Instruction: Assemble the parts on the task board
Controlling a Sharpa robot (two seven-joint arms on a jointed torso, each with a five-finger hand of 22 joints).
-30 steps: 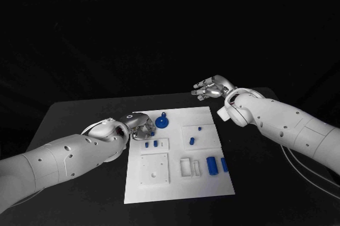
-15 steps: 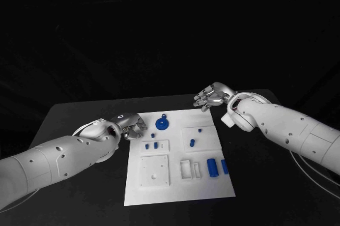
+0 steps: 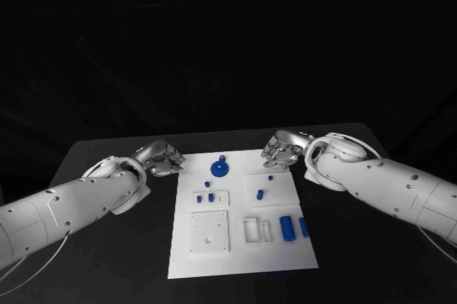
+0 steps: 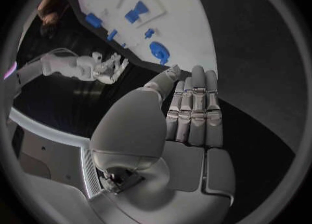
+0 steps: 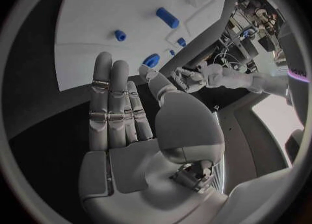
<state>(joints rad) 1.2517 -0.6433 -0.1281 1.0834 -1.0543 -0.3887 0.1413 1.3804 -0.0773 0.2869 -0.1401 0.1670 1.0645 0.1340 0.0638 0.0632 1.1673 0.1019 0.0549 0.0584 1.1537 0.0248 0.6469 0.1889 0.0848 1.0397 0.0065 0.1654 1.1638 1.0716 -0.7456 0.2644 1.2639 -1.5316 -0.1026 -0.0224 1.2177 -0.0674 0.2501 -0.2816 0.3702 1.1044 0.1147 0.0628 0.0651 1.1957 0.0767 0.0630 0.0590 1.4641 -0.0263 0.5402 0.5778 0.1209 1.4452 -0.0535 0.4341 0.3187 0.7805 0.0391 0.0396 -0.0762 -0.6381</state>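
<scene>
The white task board (image 3: 243, 258) lies in the middle of the table. A round blue part (image 3: 219, 166) sits near its far edge, small blue pegs (image 3: 205, 198) stand in a block left of centre, and two blue cylinders (image 3: 284, 227) lie at the near right. My left hand (image 3: 164, 157) hovers over the black table just off the board's far left corner, fingers partly curled and holding nothing (image 4: 192, 109). My right hand (image 3: 282, 149) hangs over the board's far right corner, also curled and empty (image 5: 124, 104). The round blue part (image 4: 159, 52) lies just beyond my left fingertips.
White raised blocks (image 3: 209, 228) and a slotted holder (image 3: 255, 227) stand on the near half of the board. Black table (image 3: 105, 251) runs on both sides of the board. Two more blue pieces (image 3: 259, 193) sit on a block right of centre.
My left hand has drawn back from the round blue part, up and to the left off the board. My right hand has come down toward the board's far right corner.
</scene>
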